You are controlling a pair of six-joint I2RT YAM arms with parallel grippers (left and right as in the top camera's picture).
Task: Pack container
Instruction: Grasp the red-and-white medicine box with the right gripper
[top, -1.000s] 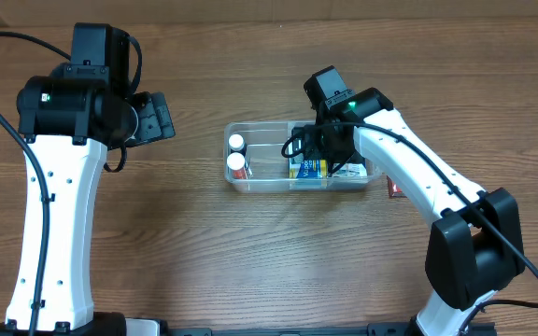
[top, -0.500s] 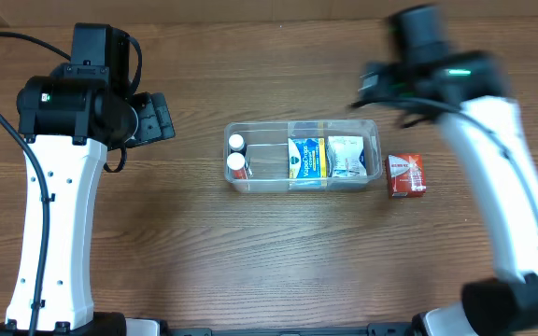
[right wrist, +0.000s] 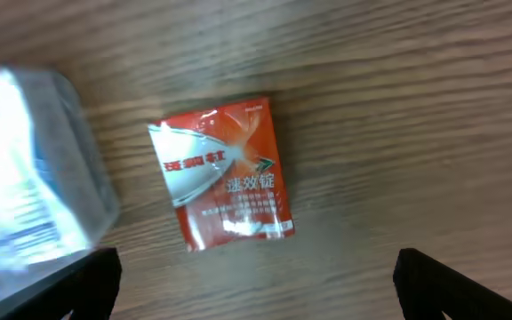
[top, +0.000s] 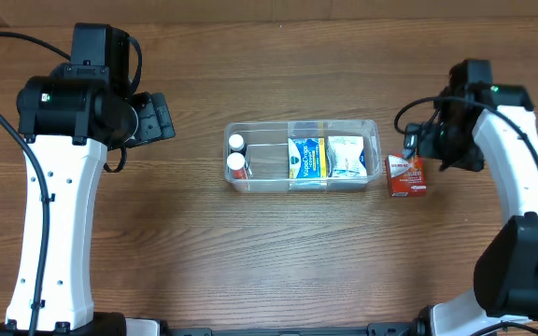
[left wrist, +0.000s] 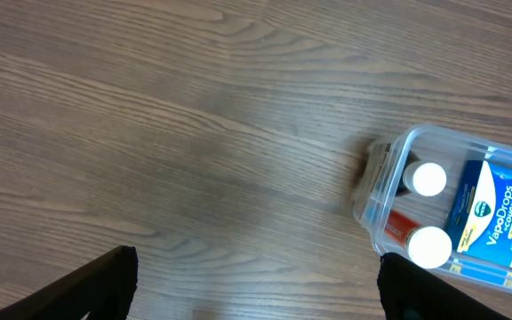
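The clear plastic container (top: 374, 131) lies mid-table and holds two white-capped bottles (top: 237, 165), a blue-and-yellow box (top: 307, 158) and a white packet (top: 346, 155). A red box (top: 406, 175) lies on the table just right of the container; it also shows in the right wrist view (right wrist: 223, 173). My right gripper (top: 424, 146) hovers open over the red box, fingers (right wrist: 256, 284) wide apart and empty. My left gripper (top: 162, 116) is open and empty, far left of the container (left wrist: 389, 173).
Bare wood table surrounds the container. The container's corner (right wrist: 34, 169) sits just left of the red box in the right wrist view.
My right arm left the container, swung up and right, then came down over the red box. The left arm has not moved.
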